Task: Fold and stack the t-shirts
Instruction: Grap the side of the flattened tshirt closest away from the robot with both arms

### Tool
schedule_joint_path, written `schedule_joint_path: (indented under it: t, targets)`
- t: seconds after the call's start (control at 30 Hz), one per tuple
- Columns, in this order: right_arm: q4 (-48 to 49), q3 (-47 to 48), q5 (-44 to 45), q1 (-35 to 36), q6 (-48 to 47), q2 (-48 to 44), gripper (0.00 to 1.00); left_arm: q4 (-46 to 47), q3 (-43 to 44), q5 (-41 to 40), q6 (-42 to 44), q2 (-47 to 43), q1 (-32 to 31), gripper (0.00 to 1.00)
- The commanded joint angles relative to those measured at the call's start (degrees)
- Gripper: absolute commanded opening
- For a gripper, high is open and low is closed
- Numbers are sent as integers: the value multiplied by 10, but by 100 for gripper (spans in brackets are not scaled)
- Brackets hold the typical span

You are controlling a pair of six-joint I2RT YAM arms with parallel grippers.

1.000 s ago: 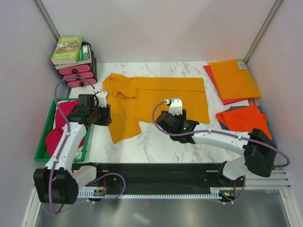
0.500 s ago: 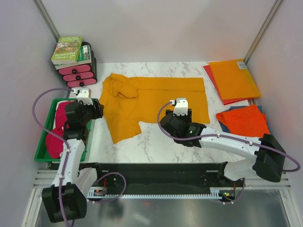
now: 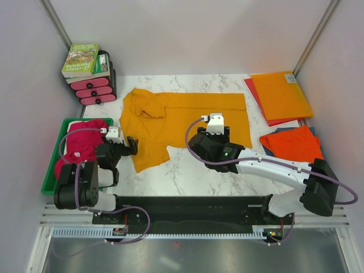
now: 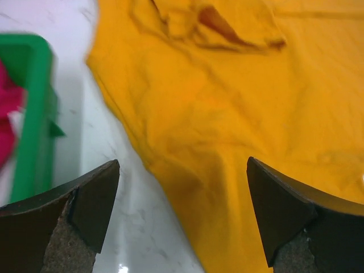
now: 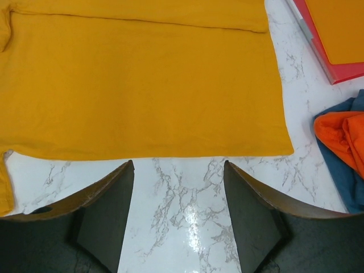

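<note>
Both empty, our left claw [image 4: 182, 164] and right claw [image 5: 179, 165] gape by the golden-orange t-shirt [image 3: 187, 116]; we judge folding next needs its near hem gripped.

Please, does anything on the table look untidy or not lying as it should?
Yes. The golden-orange shirt is not flat. Its far left corner is crumpled into a bunch, and a flap juts toward the near edge, so the outline is uneven. Its right part lies smooth. Nothing looks spilled or damaged.

Arms [image 3: 267, 166] show white links, black joints, purple cables [image 3: 186, 141], dark tool fingers [image 5: 105, 210].
</note>
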Motion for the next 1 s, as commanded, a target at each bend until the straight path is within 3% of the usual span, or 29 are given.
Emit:
schedule_joint_path:
  t: [0.0,0.03,0.1,0.17,0.2,0.23,0.3,0.37,0.5,0.77,0.97]
  targets:
    - [-37,34,18,3,37,29,72,195,-22,85,61,29,-33,100]
    - [-41,35,18,3,45,31,72,153,-15,67,65,21,-43,100]
    - [-40,34,20,4,49,32,72,185,-10,67,53,40,-43,100]
    - [-41,34,23,4,45,26,72,71,41,56,57,30,-43,100]
    - [-41,34,33,4,40,22,72,66,38,47,46,34,-43,100]
    - [-39,32,40,4,36,12,72,119,24,24,36,37,-43,100]
    - [-30,11,58,4,13,-3,73,87,34,-19,29,33,-43,100]
    - [24,-18,59,1,-46,-39,73,73,41,-58,29,36,-58,100]
    - [122,-104,-19,-42,-116,-86,73,66,44,-59,29,36,-59,100]
    - [252,-121,-151,-74,-205,-69,79,67,44,-60,28,36,-59,100]
    - [410,-218,-187,-78,-233,-139,86,68,44,-60,29,36,-59,100]
